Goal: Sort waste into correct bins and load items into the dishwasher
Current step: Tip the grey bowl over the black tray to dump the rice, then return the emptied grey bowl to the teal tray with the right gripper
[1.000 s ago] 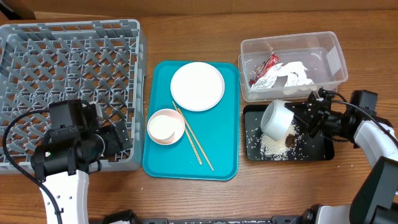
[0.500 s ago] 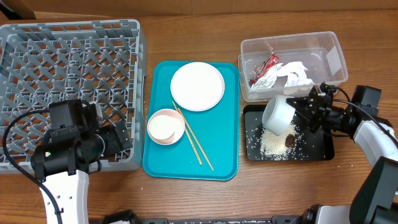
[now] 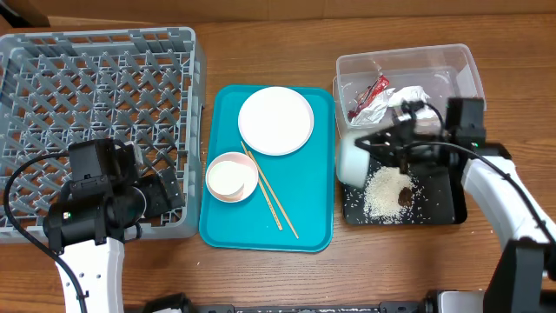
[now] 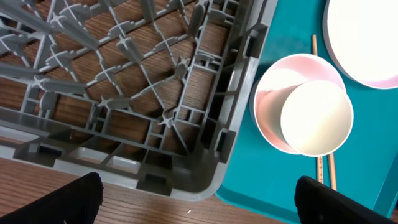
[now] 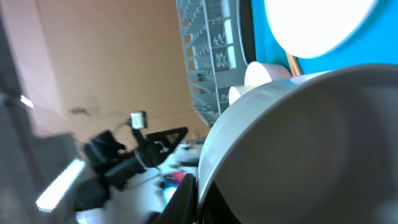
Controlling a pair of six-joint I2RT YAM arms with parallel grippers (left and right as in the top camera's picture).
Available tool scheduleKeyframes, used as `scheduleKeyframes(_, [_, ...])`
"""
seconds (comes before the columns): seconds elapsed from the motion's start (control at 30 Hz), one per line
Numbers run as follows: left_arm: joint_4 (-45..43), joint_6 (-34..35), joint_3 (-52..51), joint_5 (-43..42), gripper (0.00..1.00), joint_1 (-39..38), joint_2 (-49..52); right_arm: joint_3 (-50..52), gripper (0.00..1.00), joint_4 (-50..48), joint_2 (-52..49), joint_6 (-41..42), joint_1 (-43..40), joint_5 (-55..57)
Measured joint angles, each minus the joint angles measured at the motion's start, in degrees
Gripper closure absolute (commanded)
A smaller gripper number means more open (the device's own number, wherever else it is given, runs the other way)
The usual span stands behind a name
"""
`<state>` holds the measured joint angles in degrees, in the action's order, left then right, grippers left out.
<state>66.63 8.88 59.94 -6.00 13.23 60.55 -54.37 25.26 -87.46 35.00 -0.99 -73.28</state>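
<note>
My right pincer (image 3: 375, 146) grips the grey bowl (image 3: 350, 161), tipped sideways at the black tray's (image 3: 443, 198) left edge, beside the rice (image 3: 380, 195). My left pincer (image 3: 167, 198) hangs open over the rack's (image 3: 104, 78) corner.

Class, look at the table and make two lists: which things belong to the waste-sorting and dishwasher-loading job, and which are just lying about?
Belongs to the job: red wrapper, napkin, rice, brown lump, clear tub, black tray, white plate, pink bowl, white cup, chopsticks, whitish-grey bowl, grey dish rack, teal serving tray.

Just lying about: cardboard at the top-left edge.
</note>
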Motion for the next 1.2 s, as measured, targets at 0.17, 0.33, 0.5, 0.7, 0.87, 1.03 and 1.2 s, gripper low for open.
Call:
scheduleKeyframes(0.17, [0.0, 0.0, 0.0, 0.0, 0.0, 0.0, 0.0, -7.1, 0.96, 4.2, 1.9, -1.7, 10.4, 12.0])
scheduleKeyframes(0.33, [0.0, 0.0, 0.0, 0.0, 0.0, 0.0, 0.0, -8.2, 0.96, 9.1, 2.1, -6.1, 20.1, 28.9])
scheduleKeyframes(0.5, [0.0, 0.0, 0.0, 0.0, 0.0, 0.0, 0.0, -8.2, 0.96, 10.7, 1.9, -12.9, 28.8, 47.4])
scheduleKeyframes(0.7, [0.0, 0.0, 0.0, 0.0, 0.0, 0.0, 0.0, -8.2, 0.96, 7.2, -0.9, -17.1, 35.7, 62.0])
scheduleKeyframes(0.87, [0.0, 0.0, 0.0, 0.0, 0.0, 0.0, 0.0, -8.2, 0.96, 3.6, -6.1, -18.1, 39.9, 65.3])
scheduleKeyframes(1.03, [-0.1, 0.0, 0.0, 0.0, 0.0, 0.0, 0.0, -8.2, 0.94, 2.0, -10.8, -18.6, 43.6, 66.2])
scheduleKeyframes(1.2, [-0.2, 0.0, 0.0, 0.0, 0.0, 0.0, 0.0, -8.2, 0.72, 1.8, -12.9, -18.8, 45.0, 66.2])
